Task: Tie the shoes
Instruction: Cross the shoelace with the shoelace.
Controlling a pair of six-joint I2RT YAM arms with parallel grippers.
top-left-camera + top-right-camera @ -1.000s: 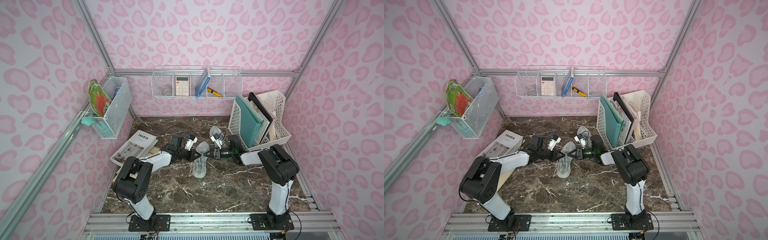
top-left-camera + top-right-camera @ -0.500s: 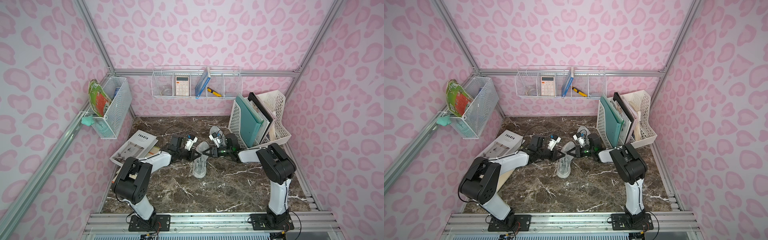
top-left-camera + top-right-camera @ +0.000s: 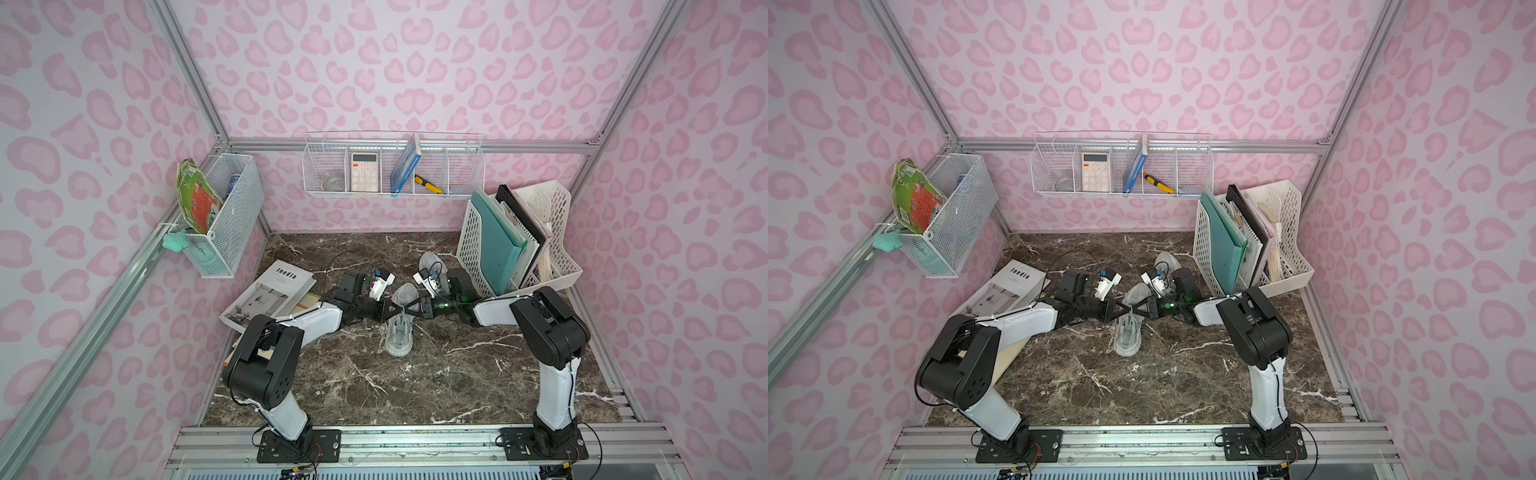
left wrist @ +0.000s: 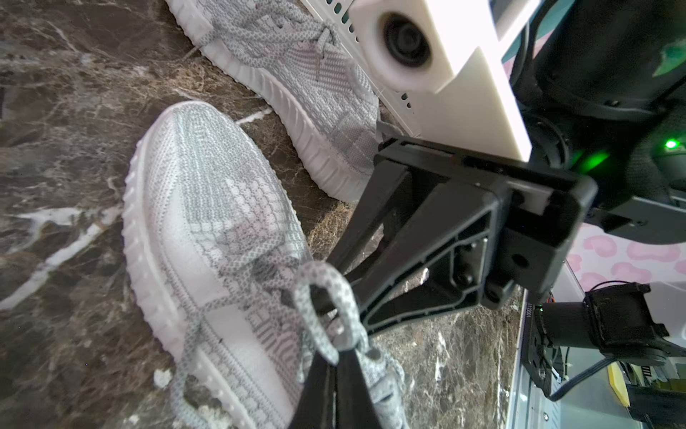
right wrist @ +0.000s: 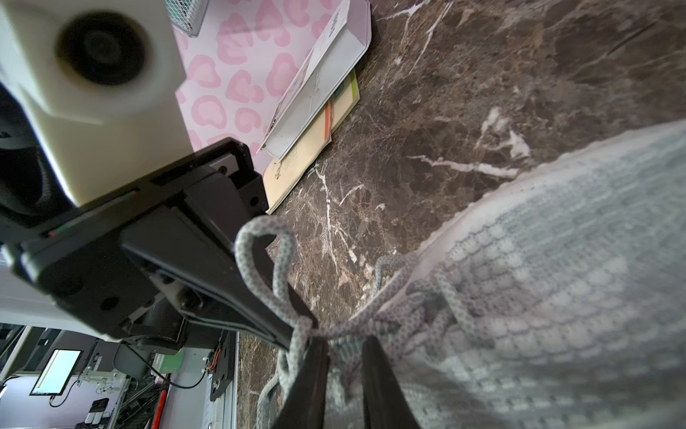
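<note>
One light grey knit shoe (image 3: 400,328) lies mid-table, toe toward the back. The other shoe (image 3: 430,264) rests behind it, by the file rack. Both grippers meet over the near shoe's laces in both top views. My left gripper (image 4: 339,354) is shut on the base of a lace loop (image 4: 320,268), which stands up beyond its tips. My right gripper (image 5: 343,343) is open by a narrow gap just above the tongue of the shoe (image 5: 557,278). A lace strand from the loop (image 5: 260,226) crosses its tips, and nothing is pinched between them.
A stack of magazines and books (image 3: 270,291) lies at the table's left, under my left arm. A white file rack (image 3: 557,266) holding folders stands at the back right. Wire baskets (image 3: 390,166) (image 3: 224,212) hang on the back and left walls.
My right wrist has shifted slightly toward the back and in toward the shoe, and its jaws have narrowed a little. The left gripper has stayed shut on the lace loop without moving.
</note>
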